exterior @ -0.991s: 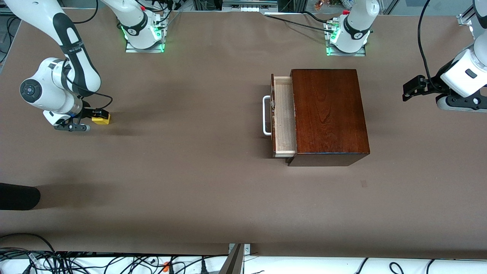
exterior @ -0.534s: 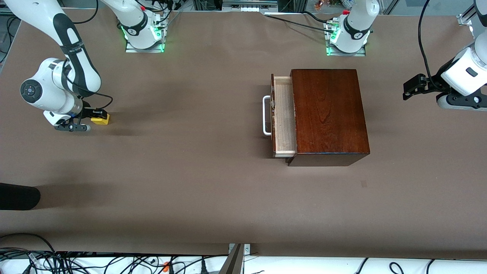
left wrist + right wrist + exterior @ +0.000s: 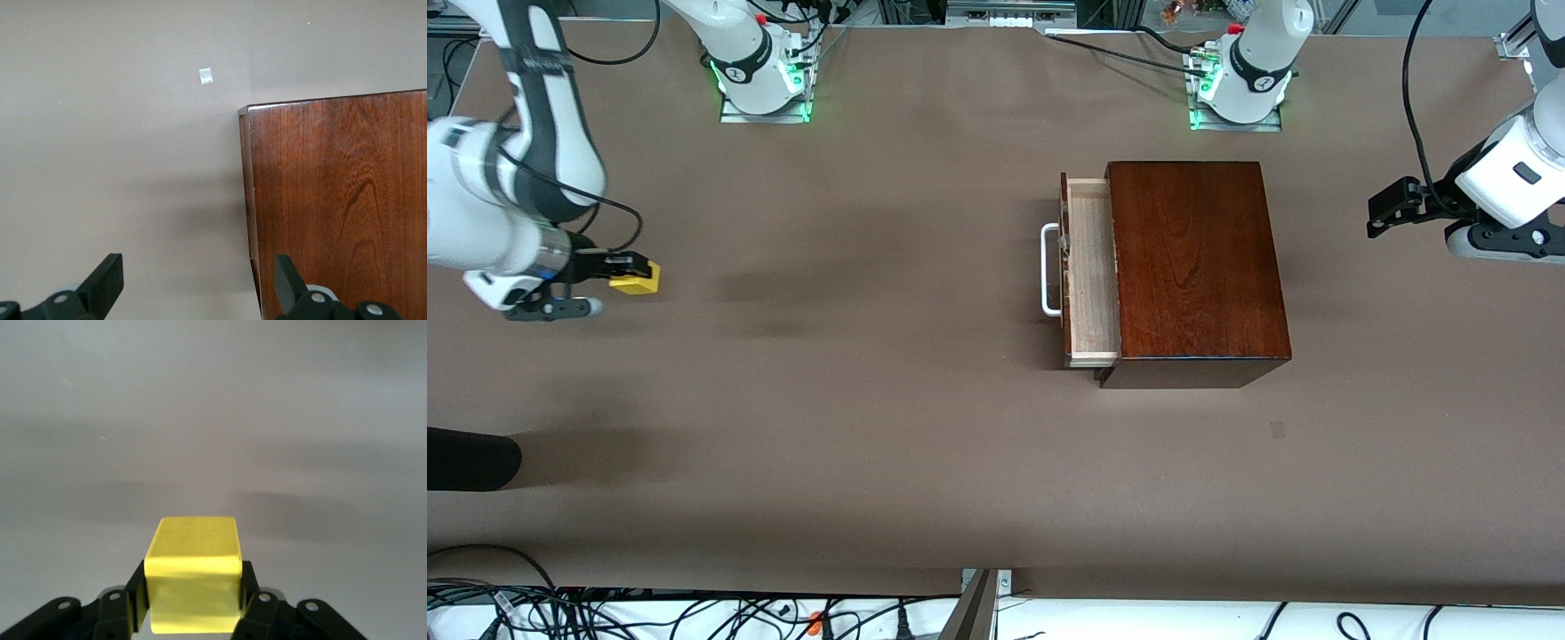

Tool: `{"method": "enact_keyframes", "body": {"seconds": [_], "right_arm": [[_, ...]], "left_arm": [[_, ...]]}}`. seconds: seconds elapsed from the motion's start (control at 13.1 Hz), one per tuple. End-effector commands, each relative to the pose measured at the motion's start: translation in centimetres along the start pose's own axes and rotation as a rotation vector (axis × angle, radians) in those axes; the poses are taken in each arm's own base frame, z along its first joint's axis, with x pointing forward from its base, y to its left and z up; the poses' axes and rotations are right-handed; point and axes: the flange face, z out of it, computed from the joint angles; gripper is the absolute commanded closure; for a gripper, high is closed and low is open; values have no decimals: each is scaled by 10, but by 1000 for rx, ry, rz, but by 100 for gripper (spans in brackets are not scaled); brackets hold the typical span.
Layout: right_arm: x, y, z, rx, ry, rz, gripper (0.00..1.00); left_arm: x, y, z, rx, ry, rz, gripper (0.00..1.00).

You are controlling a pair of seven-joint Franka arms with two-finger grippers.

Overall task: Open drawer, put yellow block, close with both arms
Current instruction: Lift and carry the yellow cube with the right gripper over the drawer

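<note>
A: Starting nearest the front camera, what's on the table?

B: The wooden box, toward the left arm's end. Its drawer is pulled partway out, the pale tray showing, with the white handle at nine o'clock from the box in the front view.

A: And the yellow block?

B: Off the table, well apart from the drawer. The right gripper has its fingers clamped on both sides of the cube, over the right arm's end of the table.

A: The other arm?

B: The left gripper waits at about three o'clock from the box, its fingers spread wide with nothing between them; its wrist view shows a corner of the box.
</note>
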Motion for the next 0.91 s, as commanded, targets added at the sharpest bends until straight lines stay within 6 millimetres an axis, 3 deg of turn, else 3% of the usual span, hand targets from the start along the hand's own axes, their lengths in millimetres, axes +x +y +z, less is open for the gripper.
{"method": "enact_keyframes", "body": {"seconds": [0.0, 0.15, 0.38, 0.84], "right_arm": [[9, -40, -35, 18, -5, -57, 70], [17, -86, -68, 18, -24, -37, 70], [21, -156, -88, 13, -17, -23, 70], [-7, -356, -121, 29, 51, -53, 68]], "left_arm": [[6, -1, -3, -5, 28, 16, 0], [7, -1, -3, -5, 32, 14, 0], [11, 0, 1, -4, 26, 10, 0], [11, 6, 0, -4, 26, 22, 0]]}}
